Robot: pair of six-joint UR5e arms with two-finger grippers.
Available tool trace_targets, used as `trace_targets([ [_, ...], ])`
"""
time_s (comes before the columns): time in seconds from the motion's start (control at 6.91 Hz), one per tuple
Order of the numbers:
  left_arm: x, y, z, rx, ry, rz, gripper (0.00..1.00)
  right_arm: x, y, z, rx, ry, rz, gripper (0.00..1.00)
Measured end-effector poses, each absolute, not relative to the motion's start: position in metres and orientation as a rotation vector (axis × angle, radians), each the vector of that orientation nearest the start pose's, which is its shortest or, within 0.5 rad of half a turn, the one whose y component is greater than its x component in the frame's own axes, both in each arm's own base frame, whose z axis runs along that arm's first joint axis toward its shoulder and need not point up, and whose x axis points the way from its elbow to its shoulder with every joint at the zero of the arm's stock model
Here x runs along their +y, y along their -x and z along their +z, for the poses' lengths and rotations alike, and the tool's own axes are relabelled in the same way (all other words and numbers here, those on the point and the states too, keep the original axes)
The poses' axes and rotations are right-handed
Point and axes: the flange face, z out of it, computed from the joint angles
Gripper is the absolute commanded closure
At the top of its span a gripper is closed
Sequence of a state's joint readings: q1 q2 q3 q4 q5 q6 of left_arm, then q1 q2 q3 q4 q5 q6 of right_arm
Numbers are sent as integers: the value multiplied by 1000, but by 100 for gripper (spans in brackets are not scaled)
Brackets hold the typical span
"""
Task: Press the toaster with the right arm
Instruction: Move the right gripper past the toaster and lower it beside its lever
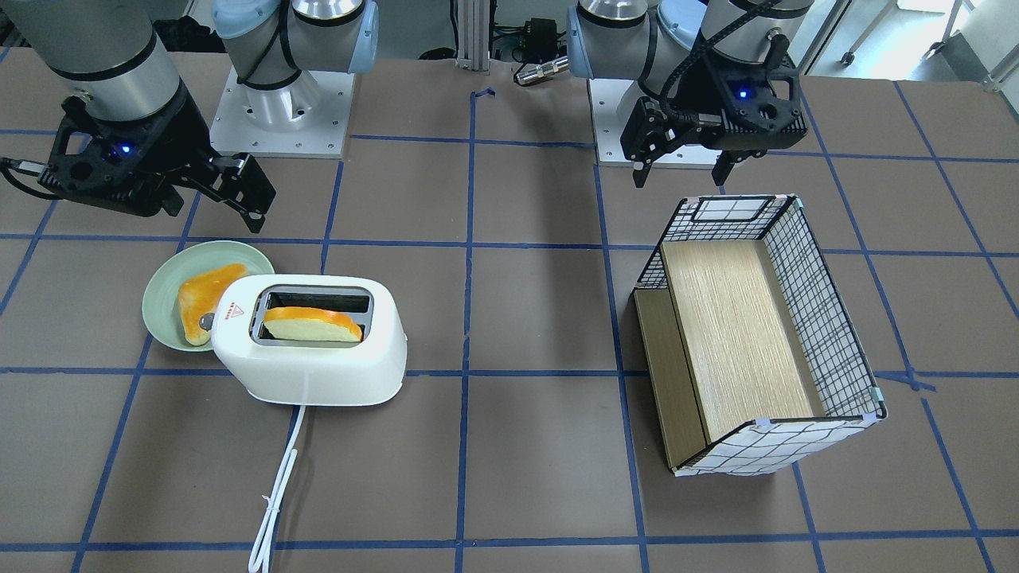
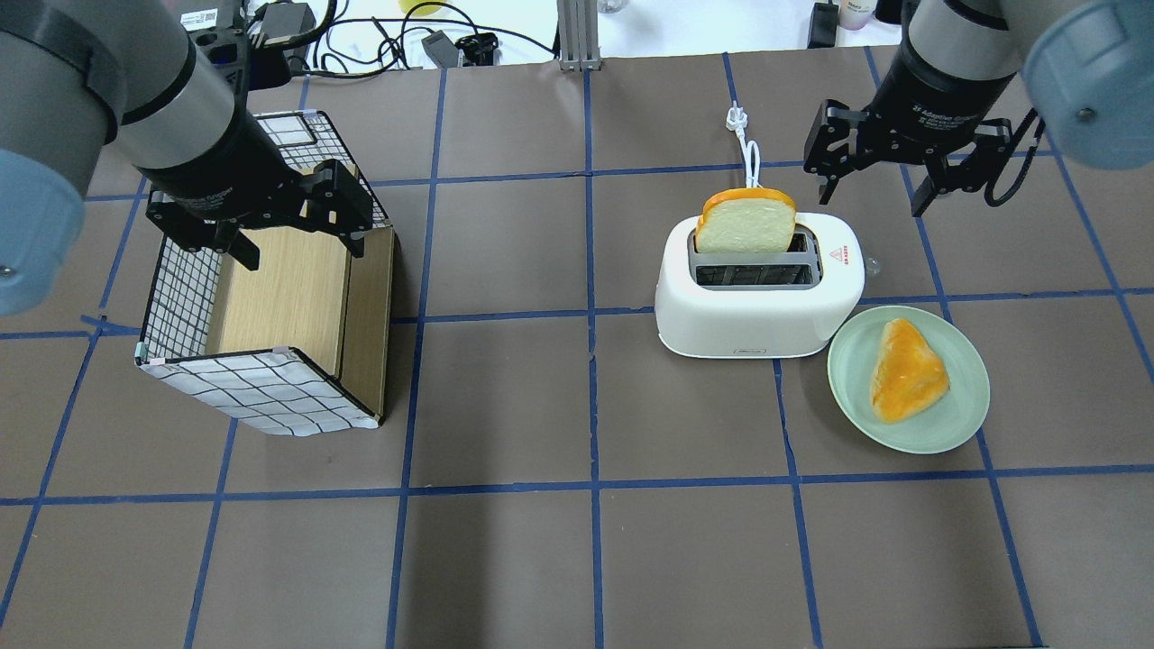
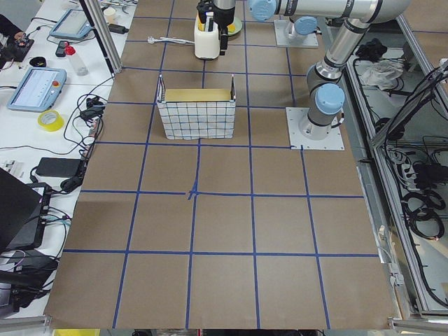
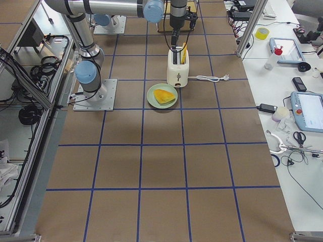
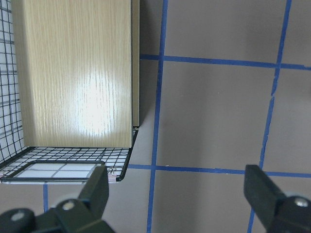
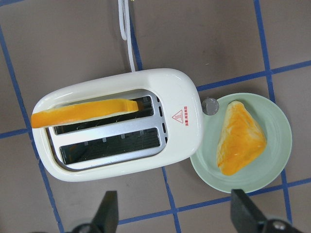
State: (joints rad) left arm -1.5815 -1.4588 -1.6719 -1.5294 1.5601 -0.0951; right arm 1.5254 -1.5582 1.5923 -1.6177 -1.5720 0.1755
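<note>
The white toaster (image 2: 748, 315) stands on the table at the robot's right, with a slice of bread (image 2: 746, 225) upright in its far slot. Its small silver knob (image 2: 871, 266) is on the end nearest a green plate. My right gripper (image 2: 873, 200) is open and empty, and hovers well above the knob end, touching nothing. In the front view the right gripper (image 1: 215, 211) hangs over the plate and the toaster (image 1: 310, 374). The right wrist view looks straight down on the toaster (image 6: 180, 145) and the knob (image 6: 210, 106). My left gripper (image 2: 302, 254) is open above a basket.
The green plate (image 2: 856, 361) with a toast piece (image 2: 906, 371) sits right beside the toaster's knob end. The white cord (image 2: 748, 153) runs away from the robot. A checked basket (image 2: 270, 388) with a wooden inside lies on the robot's left.
</note>
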Motion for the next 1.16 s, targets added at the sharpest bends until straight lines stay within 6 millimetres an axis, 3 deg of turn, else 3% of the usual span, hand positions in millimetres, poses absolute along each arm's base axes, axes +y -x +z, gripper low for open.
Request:
trace_targets([
  [0.14,-448,139,495,3151,133,-81,0,-506,-108,477,3120,-346,-40,100],
  [0.43,-448,139,495,3151,133,-81,0,-514,-85,475,3095,-310,-59,100],
  [0.72,-448,139,495,3151,133,-81,0,-522,-47,469,3009,-324,-55,100],
  [1.16,-448,139,495,3151,133,-82,0,-536,10,431,2836,-298,-25,100],
])
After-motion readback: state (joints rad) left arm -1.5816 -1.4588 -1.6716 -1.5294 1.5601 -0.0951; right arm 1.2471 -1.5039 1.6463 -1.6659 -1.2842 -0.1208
